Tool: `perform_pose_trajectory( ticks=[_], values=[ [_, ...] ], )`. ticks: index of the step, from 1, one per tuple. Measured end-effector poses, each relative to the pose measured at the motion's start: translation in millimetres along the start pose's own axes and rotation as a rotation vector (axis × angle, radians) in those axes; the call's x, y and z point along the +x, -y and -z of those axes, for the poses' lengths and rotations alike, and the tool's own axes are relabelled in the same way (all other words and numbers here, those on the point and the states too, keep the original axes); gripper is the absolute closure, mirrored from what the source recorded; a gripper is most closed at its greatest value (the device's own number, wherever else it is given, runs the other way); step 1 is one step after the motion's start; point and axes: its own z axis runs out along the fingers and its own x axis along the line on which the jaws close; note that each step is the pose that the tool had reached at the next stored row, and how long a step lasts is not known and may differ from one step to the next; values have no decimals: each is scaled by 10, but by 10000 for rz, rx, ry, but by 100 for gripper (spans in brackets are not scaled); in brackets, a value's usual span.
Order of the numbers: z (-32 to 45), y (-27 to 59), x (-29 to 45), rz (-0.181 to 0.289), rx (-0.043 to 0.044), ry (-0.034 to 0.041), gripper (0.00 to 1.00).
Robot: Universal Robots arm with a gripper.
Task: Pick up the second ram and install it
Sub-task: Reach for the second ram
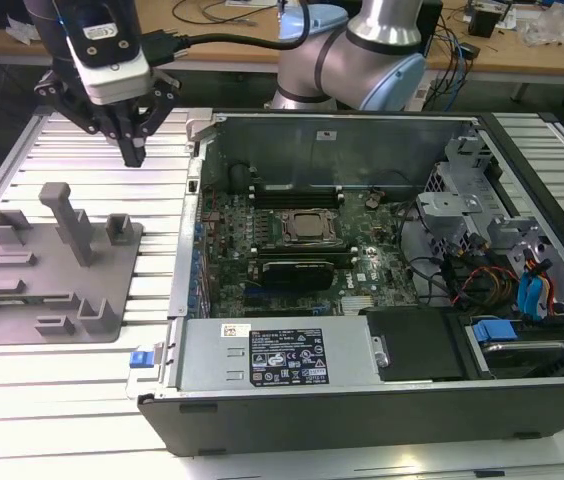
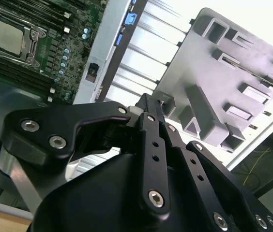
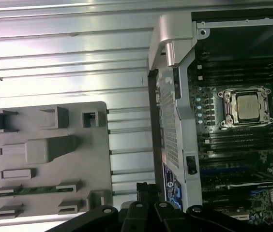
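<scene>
The second ram [image 3: 35,190] is a thin green stick standing on edge in a slot of the grey holder tray [image 3: 49,125]; in the second wrist view the ram [image 2: 252,72] shows as a narrow strip across the tray [image 2: 223,92]. My gripper [image 1: 134,152] hangs above the slatted table beyond the tray's [image 1: 52,270] far edge, towards the exterior view's left of the open computer case [image 1: 362,250]. Its fingers meet at a point with nothing between them, as both wrist views show [image 2: 148,101] [image 3: 144,186]. The gripper is well apart from the ram.
The motherboard [image 1: 292,240] with its processor socket [image 3: 247,107] and dark memory slots [image 1: 297,190] lies inside the case. A tall grey post [image 1: 70,220] rises from the tray. Cables and drive cages [image 1: 502,270] crowd the case's right side. The robot's base [image 1: 362,60] stands behind the case.
</scene>
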Motion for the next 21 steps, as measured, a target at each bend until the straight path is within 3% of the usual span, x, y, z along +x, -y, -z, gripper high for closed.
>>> perform_pose_trajectory(
  ticks=[12, 14, 21],
  values=[
    [3, 20, 259, 1, 0, 0, 92],
    [4, 26, 340, 1, 0, 0, 92],
    [6, 37, 495, 1, 0, 0, 92]
  ],
)
